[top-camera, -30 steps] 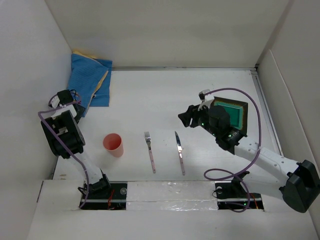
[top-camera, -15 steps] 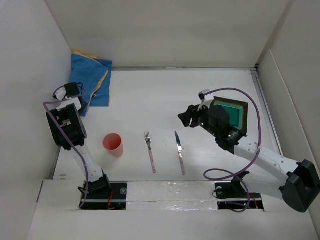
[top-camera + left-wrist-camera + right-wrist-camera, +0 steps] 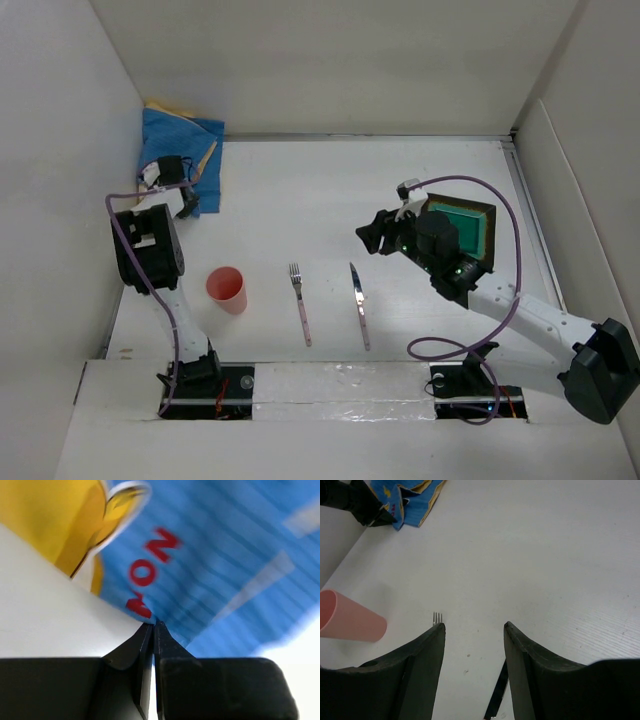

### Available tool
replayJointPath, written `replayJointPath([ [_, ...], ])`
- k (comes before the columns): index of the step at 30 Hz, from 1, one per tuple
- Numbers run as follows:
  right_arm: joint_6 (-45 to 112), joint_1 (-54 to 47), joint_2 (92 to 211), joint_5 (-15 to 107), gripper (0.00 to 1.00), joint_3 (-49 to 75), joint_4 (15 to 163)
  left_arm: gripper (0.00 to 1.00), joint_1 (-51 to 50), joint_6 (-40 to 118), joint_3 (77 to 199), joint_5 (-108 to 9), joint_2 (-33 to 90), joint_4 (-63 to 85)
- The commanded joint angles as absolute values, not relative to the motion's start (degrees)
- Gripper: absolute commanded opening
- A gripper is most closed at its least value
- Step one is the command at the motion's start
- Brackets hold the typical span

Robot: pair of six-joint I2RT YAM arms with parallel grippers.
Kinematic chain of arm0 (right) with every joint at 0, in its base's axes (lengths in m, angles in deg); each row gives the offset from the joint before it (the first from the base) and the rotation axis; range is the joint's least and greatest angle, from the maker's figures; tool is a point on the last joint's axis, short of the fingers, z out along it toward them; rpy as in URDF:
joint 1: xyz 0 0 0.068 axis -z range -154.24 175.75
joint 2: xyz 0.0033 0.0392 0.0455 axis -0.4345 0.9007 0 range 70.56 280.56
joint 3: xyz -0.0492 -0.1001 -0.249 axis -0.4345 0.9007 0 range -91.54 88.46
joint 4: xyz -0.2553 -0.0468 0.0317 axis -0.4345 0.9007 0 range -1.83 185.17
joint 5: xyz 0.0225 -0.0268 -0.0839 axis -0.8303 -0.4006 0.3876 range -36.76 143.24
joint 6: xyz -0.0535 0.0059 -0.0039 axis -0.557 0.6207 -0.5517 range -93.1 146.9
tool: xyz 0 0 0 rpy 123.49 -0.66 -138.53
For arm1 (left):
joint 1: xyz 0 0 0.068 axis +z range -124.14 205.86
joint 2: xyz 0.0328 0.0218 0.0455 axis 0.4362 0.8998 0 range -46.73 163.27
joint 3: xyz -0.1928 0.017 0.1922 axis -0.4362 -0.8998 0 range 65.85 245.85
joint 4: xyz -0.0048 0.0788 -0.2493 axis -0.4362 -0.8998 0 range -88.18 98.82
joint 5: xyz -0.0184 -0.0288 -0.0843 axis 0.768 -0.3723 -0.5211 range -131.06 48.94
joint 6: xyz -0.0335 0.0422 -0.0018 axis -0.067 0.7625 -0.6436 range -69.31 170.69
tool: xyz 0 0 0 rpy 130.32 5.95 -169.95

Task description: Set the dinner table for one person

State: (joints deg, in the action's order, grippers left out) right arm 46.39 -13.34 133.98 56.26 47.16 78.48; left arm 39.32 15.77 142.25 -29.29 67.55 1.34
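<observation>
Lit brightly and evenly from above, with only soft, faint shadows beside the cup on the white table. Crisp in the top view and the right wrist view. Blurs heavily in the left wrist view, the left hand moving fast.

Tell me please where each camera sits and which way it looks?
Top external: above, behind the arm bases, looking down on the dinner table; both arms show.
Left wrist: close over the blue placemat; shut left pincer shows.
Right wrist: faces the pink cup and fork; open right pincer shows.
All three views share the placemat.
</observation>
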Motion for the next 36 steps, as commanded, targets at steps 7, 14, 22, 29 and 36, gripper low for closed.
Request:
replayJointPath([
  [7, 45.7, -14.0, 135.1, 61.7, 0.55, 46.5, 75.3, 0.00, 12.6, 19.2, 158.5, -40.8, 67.2, 2.2],
  [14, 45.4, -14.0, 137.8, 67.9, 0.56, 45.5, 76.7, 0.00, -0.6, 23.6, 172.1, -46.6, 77.0, 1.8],
  [22, 45.7, -12.7, 139.7, 72.6, 0.60, 44.1, 78.4, 0.00, -3.8, 20.0, 166.4, -43.6, 76.2, 6.6],
  [29, 46.6, -8.0, 142.8, 69.3, 0.23, 42.1, 77.5, 0.00, -3.2, 11.2, 143.3, -38.9, 60.3, 19.1],
  [36, 47.2, -5.0, 151.3, 64.1, 0.35, 35.3, 76.2, 0.00, -2.7, 7.4, 123.2, -30.9, 38.8, 24.7],
])
